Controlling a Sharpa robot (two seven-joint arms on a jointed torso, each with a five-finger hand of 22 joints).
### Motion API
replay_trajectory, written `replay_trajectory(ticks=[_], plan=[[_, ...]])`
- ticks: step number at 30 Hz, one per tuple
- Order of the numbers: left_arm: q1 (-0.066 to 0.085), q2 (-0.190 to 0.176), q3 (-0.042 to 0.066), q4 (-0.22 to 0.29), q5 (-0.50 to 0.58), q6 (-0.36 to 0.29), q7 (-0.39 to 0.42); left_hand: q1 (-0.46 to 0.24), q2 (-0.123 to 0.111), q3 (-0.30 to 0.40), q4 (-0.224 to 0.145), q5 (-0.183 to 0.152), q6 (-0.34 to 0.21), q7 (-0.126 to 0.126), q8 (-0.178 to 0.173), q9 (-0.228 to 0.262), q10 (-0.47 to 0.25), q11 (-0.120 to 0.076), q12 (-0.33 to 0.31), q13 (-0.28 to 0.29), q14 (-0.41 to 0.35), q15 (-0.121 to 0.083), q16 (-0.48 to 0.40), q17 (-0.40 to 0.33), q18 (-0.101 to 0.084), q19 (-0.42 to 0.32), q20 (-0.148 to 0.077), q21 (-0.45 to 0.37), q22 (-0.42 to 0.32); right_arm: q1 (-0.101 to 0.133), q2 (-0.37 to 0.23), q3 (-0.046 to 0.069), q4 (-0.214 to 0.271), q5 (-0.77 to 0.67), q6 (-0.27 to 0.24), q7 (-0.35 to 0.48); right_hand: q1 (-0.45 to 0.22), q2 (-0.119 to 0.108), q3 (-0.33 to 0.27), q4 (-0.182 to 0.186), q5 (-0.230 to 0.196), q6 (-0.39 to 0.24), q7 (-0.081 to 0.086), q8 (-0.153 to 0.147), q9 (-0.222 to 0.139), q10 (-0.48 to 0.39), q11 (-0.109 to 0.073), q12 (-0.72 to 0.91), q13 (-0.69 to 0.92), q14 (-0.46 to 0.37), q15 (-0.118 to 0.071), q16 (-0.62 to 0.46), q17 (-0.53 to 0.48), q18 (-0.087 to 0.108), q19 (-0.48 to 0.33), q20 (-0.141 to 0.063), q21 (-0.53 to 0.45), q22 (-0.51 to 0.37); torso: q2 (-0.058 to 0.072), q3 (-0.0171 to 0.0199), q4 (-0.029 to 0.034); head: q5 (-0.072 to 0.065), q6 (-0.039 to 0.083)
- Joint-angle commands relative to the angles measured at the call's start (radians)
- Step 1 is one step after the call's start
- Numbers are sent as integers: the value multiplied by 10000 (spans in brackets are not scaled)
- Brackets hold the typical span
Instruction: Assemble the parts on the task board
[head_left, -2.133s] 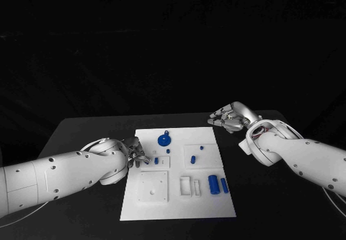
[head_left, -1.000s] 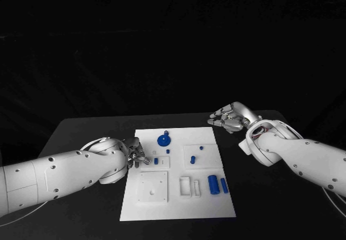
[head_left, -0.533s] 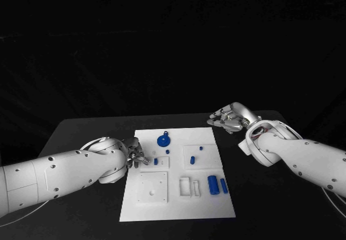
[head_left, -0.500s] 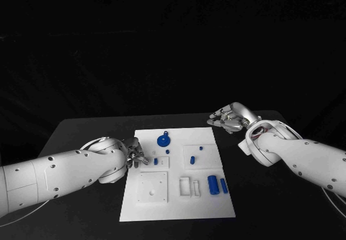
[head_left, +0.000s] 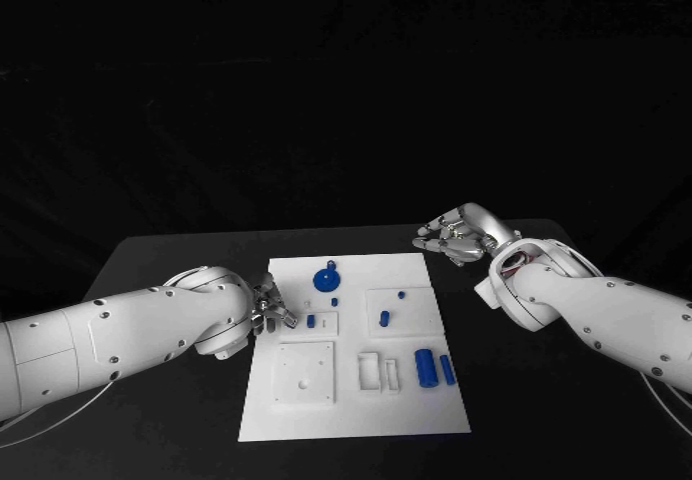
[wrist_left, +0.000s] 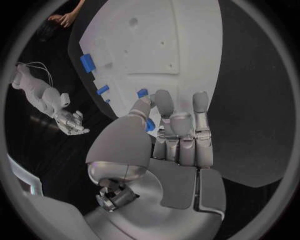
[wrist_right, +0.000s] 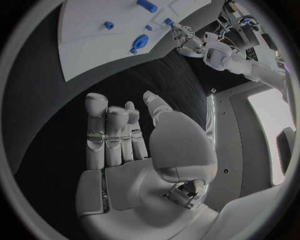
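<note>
**Left hand beside a small blue part at the board's left edge**

The white task board (head_left: 361, 350) lies in the middle of the black counter (head_left: 173, 260). The left hand (head_left: 274, 312) sits at the board's left edge, its fingers (wrist_left: 164, 107) curled beside a small blue part (wrist_left: 150, 125) that stands on the board. The right hand (head_left: 459, 235) is held off the board's far right corner, over the counter, fingers (wrist_right: 103, 125) apart and gripping nothing. On the board lie a round blue part with a tab (head_left: 327, 279), a small blue peg (head_left: 385, 319), a blue cylinder (head_left: 426, 367) and, just beside it, a thinner blue rod (head_left: 449, 370).
</note>
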Motion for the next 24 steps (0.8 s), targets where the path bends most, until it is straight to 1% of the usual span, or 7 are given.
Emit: replay_trajectory(ticks=[1, 14, 17, 18, 19, 20, 24], plan=[[31, 102, -29, -99, 595, 759, -338, 54, 58, 87, -170, 22, 2016, -924, 35, 66, 209, -318, 66, 15, 14, -81, 64, 21, -6, -18, 20, 53, 211, -7, 21, 5, -1, -30, 48, 77, 7, -39, 2, 30, 32, -59, -7, -39, -4, -61, 4, -56, -10, -47, -17, -33, -16, 101, 63, 4, -50, 604, 1, 3, 1, 0, -14], [139, 434, -29, -451, 707, 1051, -542, -38, 120, 150, -239, 31, 2031, -938, 38, 178, 205, -335, 171, 69, 30, -88, 135, 134, 15, -35, 26, 144, 207, -7, 49, 5, -3, -30, 52, 73, 4, -40, 2, 8, 29, -57, -7, -38, -3, -55, 4, -46, -3, -44, -18, -29, -12, 99, 66, 3, -41, 607, -2, 9, 3, -27, -38], [166, 452, -28, -500, 747, 1118, -569, -20, 184, 121, -245, -276, 1955, -931, 38, 396, 206, -331, 162, 21, 17, -90, 97, 69, 4, -48, 23, 155, 200, -7, 56, 5, -9, -30, 54, 75, 4, -40, 2, 8, 29, -57, -7, -38, -3, -55, 4, -46, -3, -44, -18, -29, -12, 99, 66, 3, -41, 607, 2, 5, 6, -40, -37], [181, 451, -28, -508, 758, 1134, -578, -8, 226, 105, -228, -476, 1914, -927, 30, 445, 207, -330, 150, 0, 6, -90, 72, 27, 2, -50, 23, 151, 197, -7, 58, 5, -11, -30, 53, 75, 4, -40, 2, 8, 29, -57, -7, -38, -3, -55, 4, -46, -3, -44, -18, -29, -12, 99, 66, 3, -41, 607, 5, 7, 5, -44, -45], [198, 448, -27, -513, 767, 1145, -587, 13, 255, 87, -214, -589, 1886, -923, 32, 491, 208, -330, 137, -21, -5, -93, 45, -21, 0, -51, 21, 146, 195, -7, 59, 5, -14, -30, 52, 76, 4, -40, 2, 8, 29, -57, -7, -38, -3, -55, 4, -46, -3, -44, -18, -29, -12, 99, 66, 3, -41, 607, 2, 3, 8, -46, -50], [218, 444, -27, -517, 774, 1163, -593, 78, 295, -6, -169, -655, 1823, -925, 30, 704, 208, -330, 151, -88, 7, -96, 18, -45, -8, -43, 17, 128, 196, -7, 60, 5, -17, -30, 51, 76, 4, -40, 2, 8, 29, -57, -7, -38, -3, -55, 4, -46, -3, -44, -18, -29, -12, 99, 66, 3, -41, 607, -1, 4, 10, -48, -51], [295, 433, -27, -542, 830, 1243, -607, 91, 338, -19, -142, -673, 1801, -921, 25, 785, 208, -329, 157, -121, 4, -94, 21, -34, -9, -45, 19, 114, 196, -8, 65, 5, -19, -30, 53, 75, 4, -40, 2, 8, 29, -57, -7, -38, -3, -55, 4, -46, -3, -44, -18, -29, -12, 99, 66, 3, -41, 607, -12, 6, 20, -38, -50]])
